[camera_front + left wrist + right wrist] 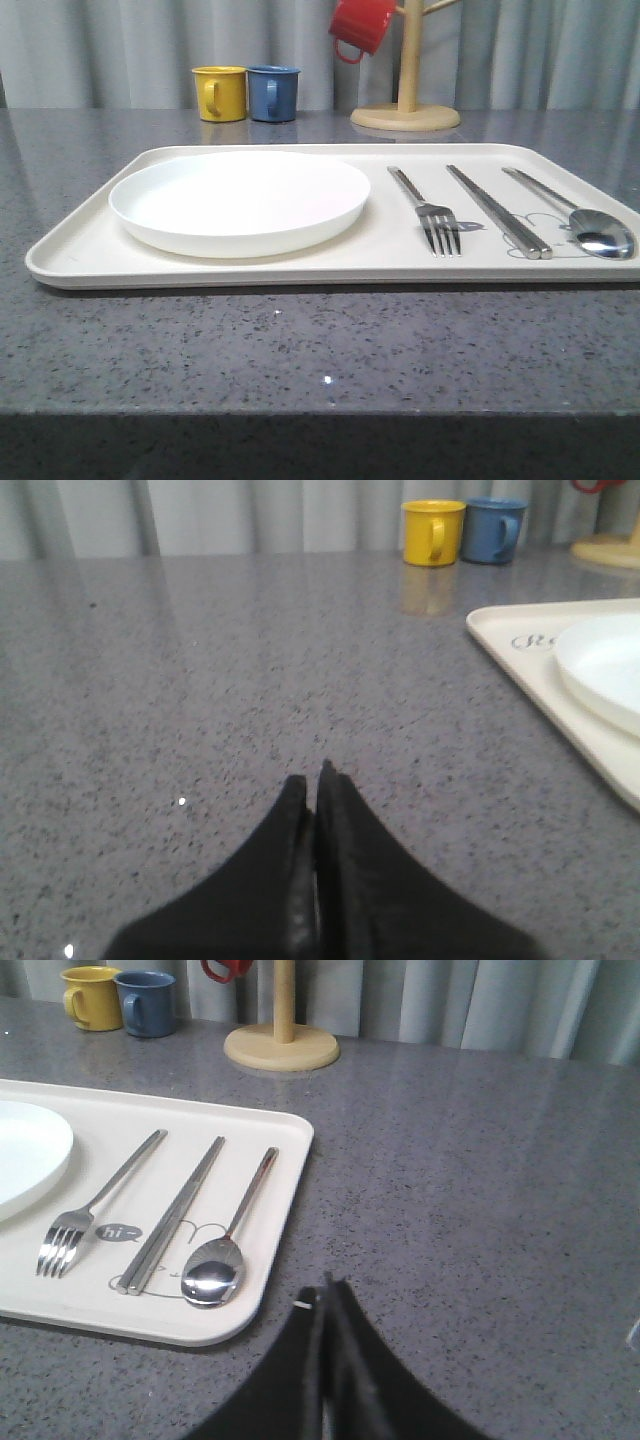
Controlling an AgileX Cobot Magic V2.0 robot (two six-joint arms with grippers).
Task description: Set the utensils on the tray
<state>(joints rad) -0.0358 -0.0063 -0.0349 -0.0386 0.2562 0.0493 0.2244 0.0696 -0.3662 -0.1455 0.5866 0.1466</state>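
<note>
Grey speckled stone makes the table (300,350), and pale curtains hang behind it. On this table lies the cream tray (200,275), and all the utensils are inside its rim. The white plate (240,200) sits on the left part of the tray. To the right of it lie the fork (428,212), then the chopsticks (497,211), then the spoon (580,222), side by side and apart from each other, over a grey drawing printed on the tray. Behind the tray stand a yellow mug (220,93) and a blue mug (273,93), touching or almost touching. A red mug (361,25) hangs on a wooden mug stand (406,112). The left gripper (316,780) is closed and holds nothing, low over the bare table beside the tray. The right gripper (325,1295) is closed too, also holding nothing, just beside the tray corner near the spoon.
</note>
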